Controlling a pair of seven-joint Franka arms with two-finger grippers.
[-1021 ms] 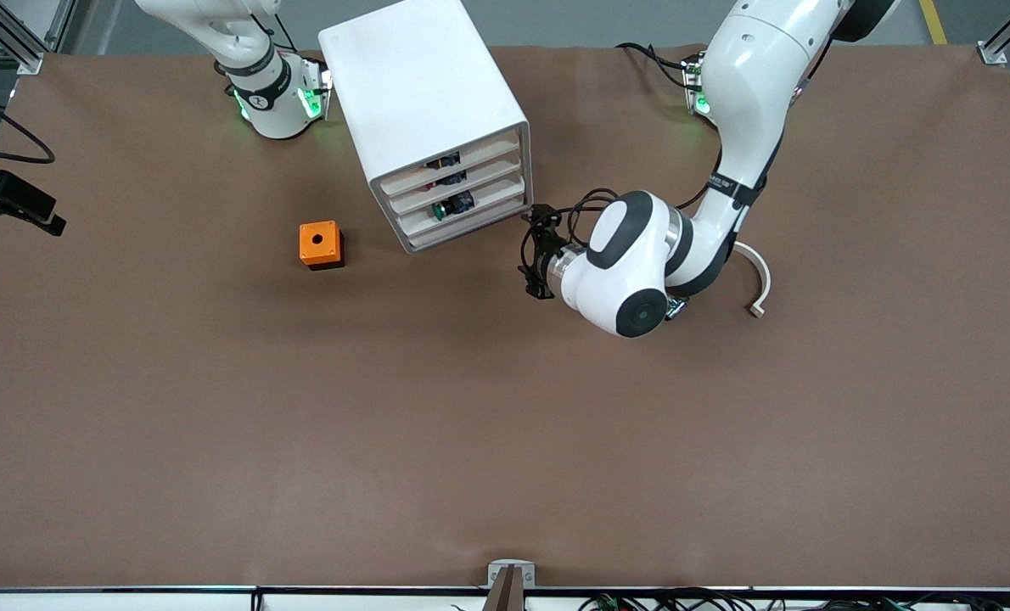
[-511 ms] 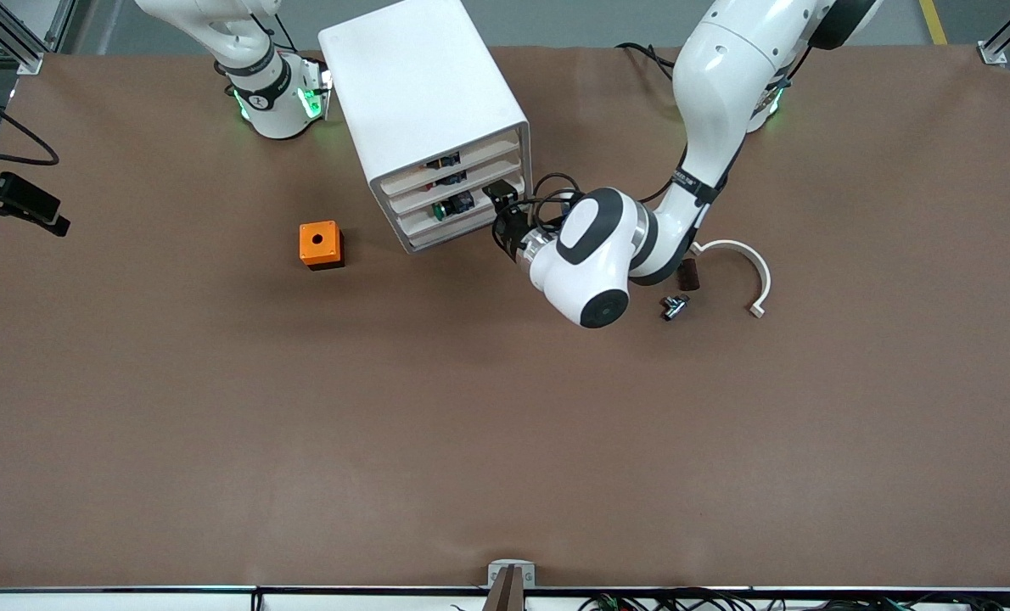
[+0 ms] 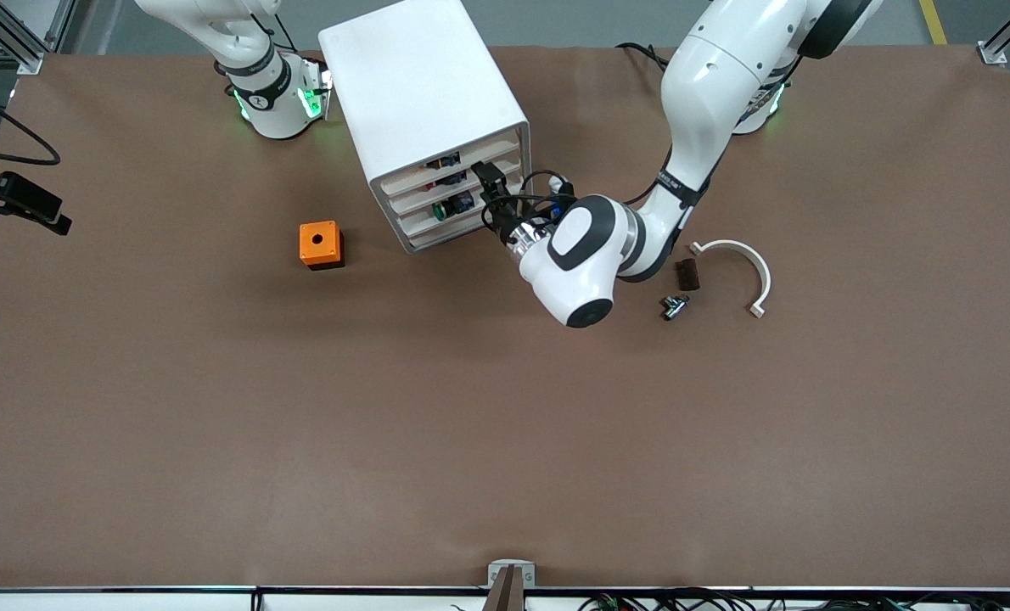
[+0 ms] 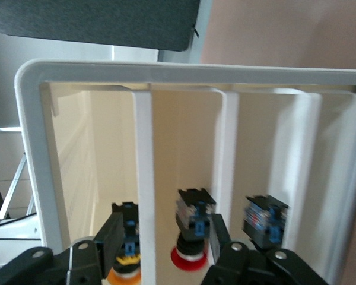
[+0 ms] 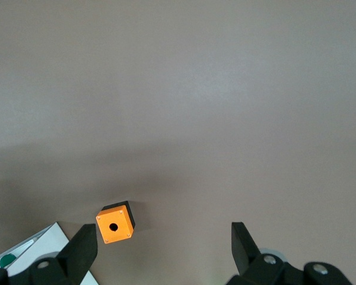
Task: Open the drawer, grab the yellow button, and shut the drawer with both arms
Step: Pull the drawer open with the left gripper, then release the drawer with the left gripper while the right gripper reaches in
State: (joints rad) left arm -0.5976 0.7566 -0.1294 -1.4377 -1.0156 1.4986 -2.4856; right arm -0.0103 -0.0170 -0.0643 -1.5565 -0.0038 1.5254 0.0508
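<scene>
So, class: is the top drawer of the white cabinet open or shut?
Shut: the drawer sits flush with the three below; left gripper is at its front.

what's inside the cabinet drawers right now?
Through the cabinet front: the orange-capped button in the top drawer, a red-capped one below, then a green-capped one. The lowest drawer's contents can't be seen. The left hand straddles the top drawer's front.

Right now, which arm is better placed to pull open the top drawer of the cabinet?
The left arm. Its pincer is already at the front of the cabinet, fingers either side of the top drawer's front edge. The right pincer waits open high up, well to the left of the orange cube.
</scene>
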